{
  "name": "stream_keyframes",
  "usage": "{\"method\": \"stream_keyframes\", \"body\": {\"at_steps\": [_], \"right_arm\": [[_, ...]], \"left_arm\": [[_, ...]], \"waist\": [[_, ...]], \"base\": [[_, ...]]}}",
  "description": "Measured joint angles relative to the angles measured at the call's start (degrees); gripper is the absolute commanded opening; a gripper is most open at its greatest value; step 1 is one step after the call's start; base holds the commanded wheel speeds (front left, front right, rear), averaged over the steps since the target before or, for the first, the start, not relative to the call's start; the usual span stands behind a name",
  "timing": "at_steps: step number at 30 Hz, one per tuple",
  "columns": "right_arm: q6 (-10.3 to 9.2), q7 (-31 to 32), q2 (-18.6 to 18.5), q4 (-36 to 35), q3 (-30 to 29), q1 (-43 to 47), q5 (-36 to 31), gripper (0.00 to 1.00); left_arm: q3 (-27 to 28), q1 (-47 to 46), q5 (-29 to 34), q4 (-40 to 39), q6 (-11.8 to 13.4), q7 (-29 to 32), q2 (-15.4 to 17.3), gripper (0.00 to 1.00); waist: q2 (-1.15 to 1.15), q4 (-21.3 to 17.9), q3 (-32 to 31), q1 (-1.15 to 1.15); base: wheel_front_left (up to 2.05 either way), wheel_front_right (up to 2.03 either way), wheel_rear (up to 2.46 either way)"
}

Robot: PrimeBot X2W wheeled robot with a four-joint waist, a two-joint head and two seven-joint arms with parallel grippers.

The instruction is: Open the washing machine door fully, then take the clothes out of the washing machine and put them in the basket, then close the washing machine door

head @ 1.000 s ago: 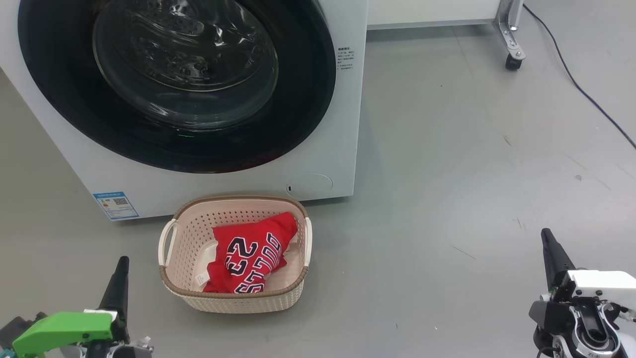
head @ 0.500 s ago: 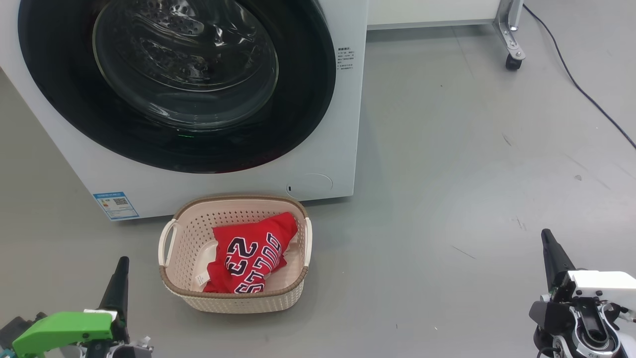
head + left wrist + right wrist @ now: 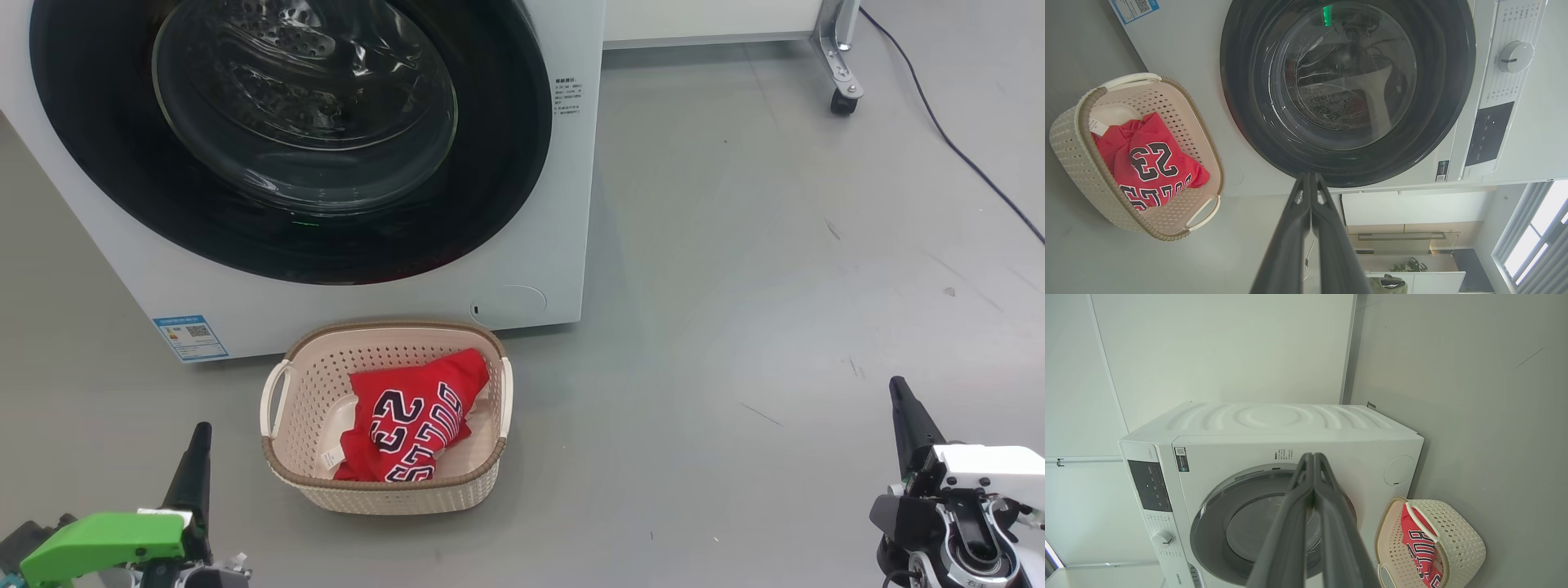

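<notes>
Head view puts the clothes (image 3: 412,425), a red jersey with white-and-dark lettering, bunched inside the basket (image 3: 392,494), toward its 3 o'clock side. The basket sits on the grey floor (image 3: 735,286) at 6 o'clock from the washing machine door (image 3: 302,114), just in front of the washing machine (image 3: 547,245). The door lies flush against the white front, its glass bulging over the steel drum. A blue label sticker (image 3: 189,337) is at the basket's 10 o'clock. The left gripper (image 3: 201,429) hangs near the basket at its 8 o'clock, fingers pressed tip to tip around nothing. The right gripper (image 3: 896,382) is at 3 o'clock, well apart, likewise pinched together and empty. A dark cable (image 3: 947,131) trails at 2 o'clock.
</notes>
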Motion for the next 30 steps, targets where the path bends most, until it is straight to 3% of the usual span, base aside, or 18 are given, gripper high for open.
{"method": "stream_keyframes", "body": {"at_steps": [30], "right_arm": [[0.07, 0.09, 0.01, 0.24, -0.13, -0.03, 0.0, 0.0]], "left_arm": [[0.14, -0.41, 0.0, 0.23, 0.0, 0.01, -0.01, 0.0]], "waist": [[0.0, 0.0, -0.01, 0.0]], "base": [[0.0, 0.0, 0.0]]}}
